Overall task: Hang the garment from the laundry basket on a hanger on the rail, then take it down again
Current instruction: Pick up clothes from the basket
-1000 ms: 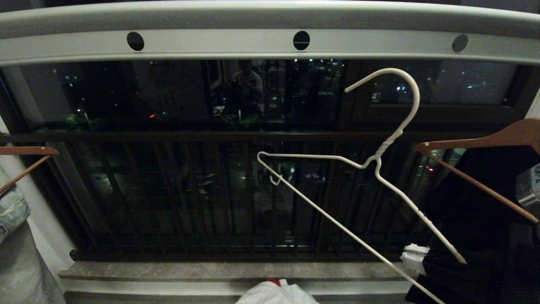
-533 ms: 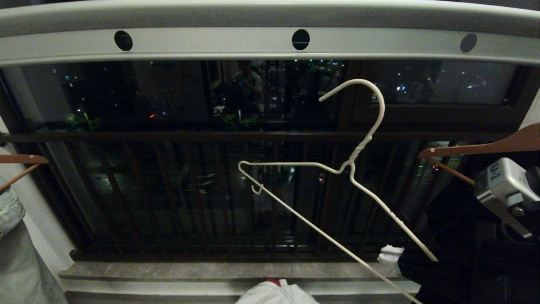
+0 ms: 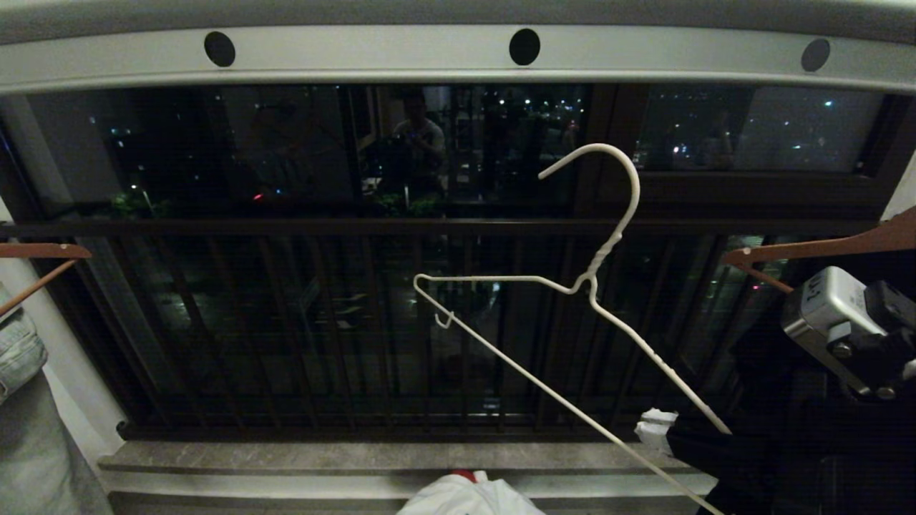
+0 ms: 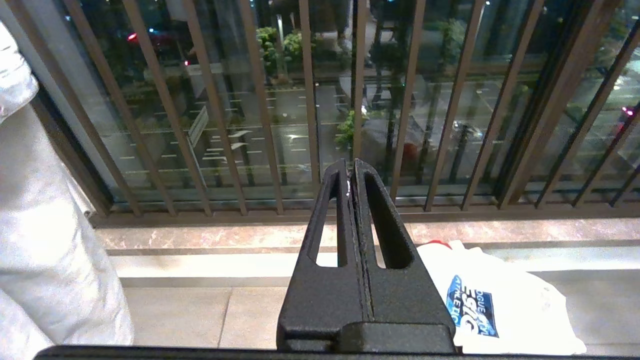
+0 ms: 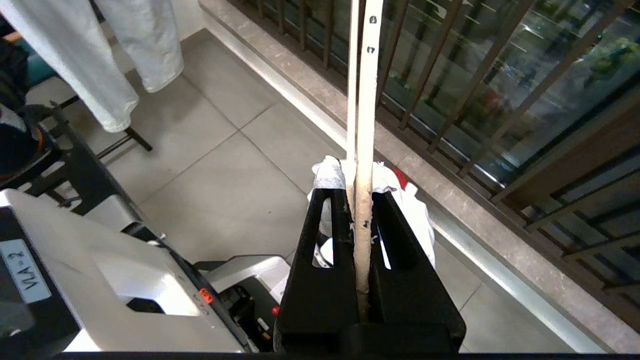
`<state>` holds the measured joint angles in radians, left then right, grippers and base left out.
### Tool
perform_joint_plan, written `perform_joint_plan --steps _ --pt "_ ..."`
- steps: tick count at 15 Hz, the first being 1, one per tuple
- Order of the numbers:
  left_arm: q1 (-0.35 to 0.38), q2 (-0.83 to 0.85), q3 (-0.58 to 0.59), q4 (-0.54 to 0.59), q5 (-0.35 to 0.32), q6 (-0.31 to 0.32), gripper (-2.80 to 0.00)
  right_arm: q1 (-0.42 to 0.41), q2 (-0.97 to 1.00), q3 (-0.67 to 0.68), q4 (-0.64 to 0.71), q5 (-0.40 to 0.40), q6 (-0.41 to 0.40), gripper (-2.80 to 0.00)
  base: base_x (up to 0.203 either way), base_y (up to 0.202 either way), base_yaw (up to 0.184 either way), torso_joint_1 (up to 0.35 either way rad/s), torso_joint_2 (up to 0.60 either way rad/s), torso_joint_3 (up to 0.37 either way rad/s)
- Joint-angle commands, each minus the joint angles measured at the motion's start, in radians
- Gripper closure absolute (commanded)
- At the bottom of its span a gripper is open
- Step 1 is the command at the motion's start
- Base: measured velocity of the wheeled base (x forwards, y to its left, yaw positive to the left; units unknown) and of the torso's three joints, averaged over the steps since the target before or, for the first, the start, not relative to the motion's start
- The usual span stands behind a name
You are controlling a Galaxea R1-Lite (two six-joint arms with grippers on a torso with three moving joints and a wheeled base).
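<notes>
Right arm: reaches up from the lower right of the head view; its silver wrist block sits at the right edge, just under a brown wooden hanger
Right gripper: clamped tight on one arm of the hanger, the off-white wire running straight up between the two black fingers
Hanger pose: tilted, hook uppermost and open toward the left, held free in the air below the rail and not touching it; the hook tip lies beneath and a little right of the middle hole
Left arm: not in the head view
Left gripper: fingers pressed together with nothing between them, pointing at the balcony bars
Garment: white T-shirt lying low by the stone sill, blue print with white letters facing up
Only in left wrist view: the shirt's print; the head view shows just a white bundle with a red spot at its top edge
Only in right wrist view: the grip on the wire, white cloth behind the fingertips
Only in head view: the rail with its row of round holes, most of the outline of the hanger, pale denim at the left edge
</notes>
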<state>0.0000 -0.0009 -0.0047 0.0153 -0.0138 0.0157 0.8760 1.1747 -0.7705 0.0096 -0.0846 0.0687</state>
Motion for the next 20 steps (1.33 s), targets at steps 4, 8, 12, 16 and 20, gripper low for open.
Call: perform_joint_plan --steps 4,8,12,16,20 --pt "0.0 0.001 0.0 0.0 0.0 0.0 0.0 -0.011 0.006 0.0 0.0 -0.001 -0.015 0.0 0.0 0.0 0.0 -0.112 0.24 0.131" --pt "0.0 0.001 0.0 0.0 0.0 0.0 0.0 -0.011 0.005 0.005 0.0 0.0 -0.018 0.0 0.0 0.0 0.0 -0.144 0.3 0.156" --pt "0.0 0.001 0.0 0.0 0.0 0.0 0.0 -0.012 -0.003 0.003 0.0 0.0 -0.021 0.0 0.0 0.0 0.0 -0.146 0.31 0.171" --pt "0.0 0.001 0.0 0.0 0.0 0.0 0.0 -0.012 -0.006 0.005 0.001 -0.001 -0.021 0.0 0.0 0.0 0.0 -0.145 0.31 0.167" --pt "0.0 0.001 0.0 0.0 0.0 0.0 0.0 -0.012 -0.02 0.025 0.0 -0.003 -0.021 0.0 0.0 0.0 0.0 -0.149 0.32 0.175"
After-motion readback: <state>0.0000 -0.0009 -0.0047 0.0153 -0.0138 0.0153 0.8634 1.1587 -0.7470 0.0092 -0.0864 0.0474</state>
